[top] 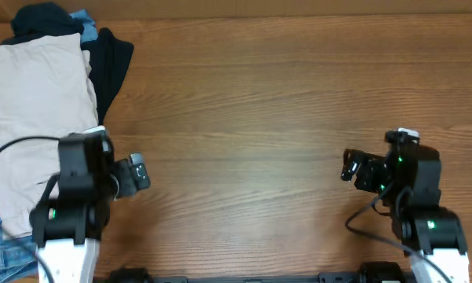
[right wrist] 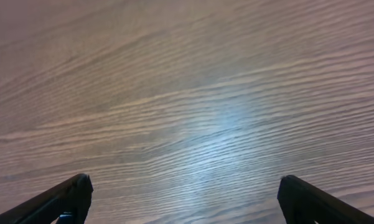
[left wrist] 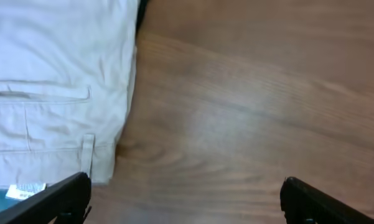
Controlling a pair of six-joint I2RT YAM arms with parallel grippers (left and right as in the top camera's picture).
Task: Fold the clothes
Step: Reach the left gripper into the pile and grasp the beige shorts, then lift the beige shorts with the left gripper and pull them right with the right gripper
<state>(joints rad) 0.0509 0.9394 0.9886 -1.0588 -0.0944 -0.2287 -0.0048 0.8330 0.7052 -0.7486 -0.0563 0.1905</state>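
Overhead, the beige shorts [top: 39,118] lie at the desk's [top: 259,102] far-left corner, partly over black clothes [top: 114,59]. The left hand [top: 139,174] is just beside them and the right hand [top: 348,167] well apart. Left wrist: fingers spread wide, with the shorts' white tag [left wrist: 26,188] near one finger. Right wrist: fingers wide over wood grain.

Table [right wrist: 224,124] — wood-grain top, smooth, with a soft sheen where light pooled. Shorts [left wrist: 56,56] were beige woven cloth, matt, with stitched seams. Their small white tag [left wrist: 26,188] — paper or fabric, could not tell. Black garment [top: 114,59] was matt cloth. Denim [top: 4,253] was faded blue cloth, also matt.
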